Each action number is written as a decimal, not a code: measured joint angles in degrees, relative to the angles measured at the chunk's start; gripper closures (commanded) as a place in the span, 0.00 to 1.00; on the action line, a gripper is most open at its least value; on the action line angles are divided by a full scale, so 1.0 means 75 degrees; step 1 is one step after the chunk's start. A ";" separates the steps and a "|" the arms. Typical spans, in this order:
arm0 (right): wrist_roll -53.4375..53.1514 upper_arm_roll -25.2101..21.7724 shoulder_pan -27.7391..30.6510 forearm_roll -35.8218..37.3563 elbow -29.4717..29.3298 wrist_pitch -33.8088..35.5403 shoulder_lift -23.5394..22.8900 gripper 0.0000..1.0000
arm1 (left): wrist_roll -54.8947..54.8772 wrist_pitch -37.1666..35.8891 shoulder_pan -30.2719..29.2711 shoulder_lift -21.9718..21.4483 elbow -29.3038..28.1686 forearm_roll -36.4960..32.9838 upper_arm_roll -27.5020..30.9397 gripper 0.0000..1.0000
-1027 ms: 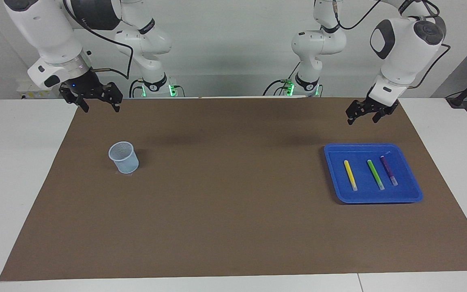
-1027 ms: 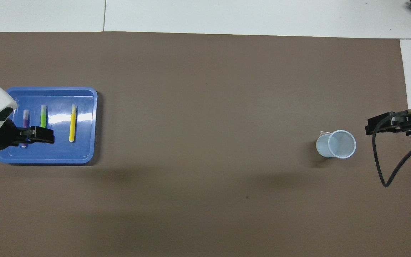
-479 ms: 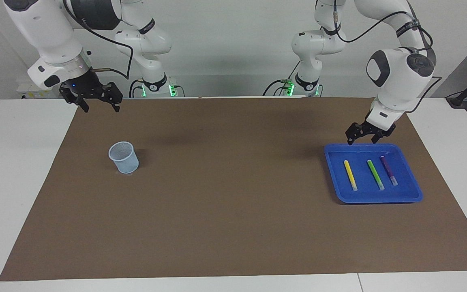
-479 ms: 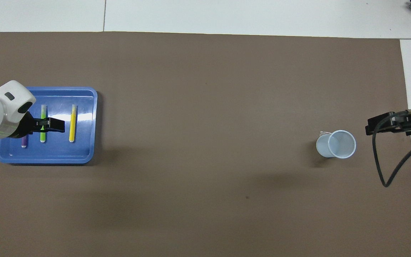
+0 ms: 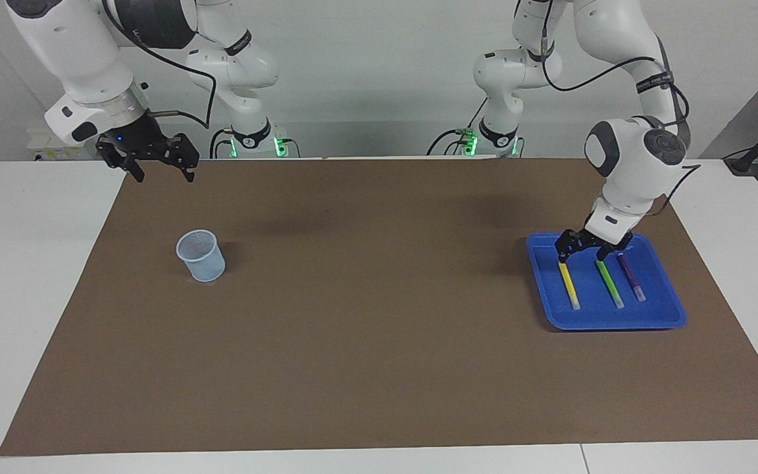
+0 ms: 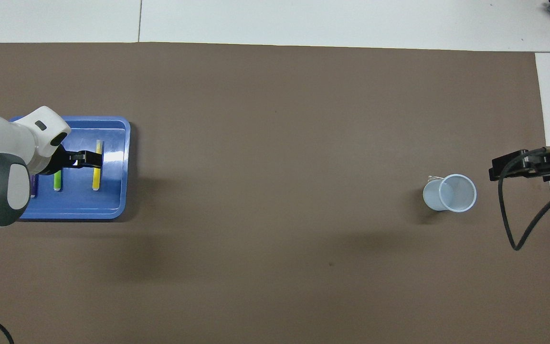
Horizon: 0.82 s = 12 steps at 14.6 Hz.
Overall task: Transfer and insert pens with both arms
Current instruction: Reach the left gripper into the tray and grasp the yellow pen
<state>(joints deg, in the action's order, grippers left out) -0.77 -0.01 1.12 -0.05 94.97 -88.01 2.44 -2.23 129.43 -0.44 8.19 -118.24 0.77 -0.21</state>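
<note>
Three pens lie side by side in a blue tray (image 5: 674,315) at the left arm's end of the table: yellow (image 5: 569,284), green (image 5: 610,284), purple (image 5: 632,277). My left gripper (image 5: 581,254) is open and low over the tray, above the yellow and green pens' middles. It holds nothing. In the overhead view the left gripper (image 6: 85,160) covers part of the yellow pen (image 6: 96,177). The green pen (image 6: 57,181) shows beside it, and the arm hides most of the purple one. My right gripper (image 5: 158,164) is open and empty, waiting over the mat's edge.
A pale blue cup (image 5: 201,256) stands upright on the brown mat (image 5: 379,329) toward the right arm's end, and also shows in the overhead view (image 6: 450,192). Two smaller white arms with green-lit bases (image 5: 254,141) (image 5: 494,139) stand at the robots' edge.
My left gripper has come down closer to the tray, over the yellow and green pens. The right arm, pens and cup have not moved.
</note>
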 measured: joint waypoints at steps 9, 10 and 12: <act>0.0000 0.0000 0.0000 0.0000 0.0000 0.0000 0.0000 0.00 | -0.0118 0.1075 0.0000 0.0926 0.0008 0.0000 -0.0009 0.07; 0.0000 0.0000 0.0000 0.0000 0.0000 0.0000 0.0000 0.00 | -0.0122 0.1103 0.0000 0.0941 0.0009 0.0000 -0.0009 0.08; 0.0000 0.0000 0.0000 0.0000 0.0000 0.0000 0.0000 0.00 | -0.0127 0.1218 0.0000 0.1016 0.0008 0.0000 -0.0009 0.09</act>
<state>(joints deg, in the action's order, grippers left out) -0.77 -0.01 1.12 -0.05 94.97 -88.01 2.44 -3.18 138.57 -0.44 15.81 -118.18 0.77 -0.28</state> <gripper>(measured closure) 0.000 0.097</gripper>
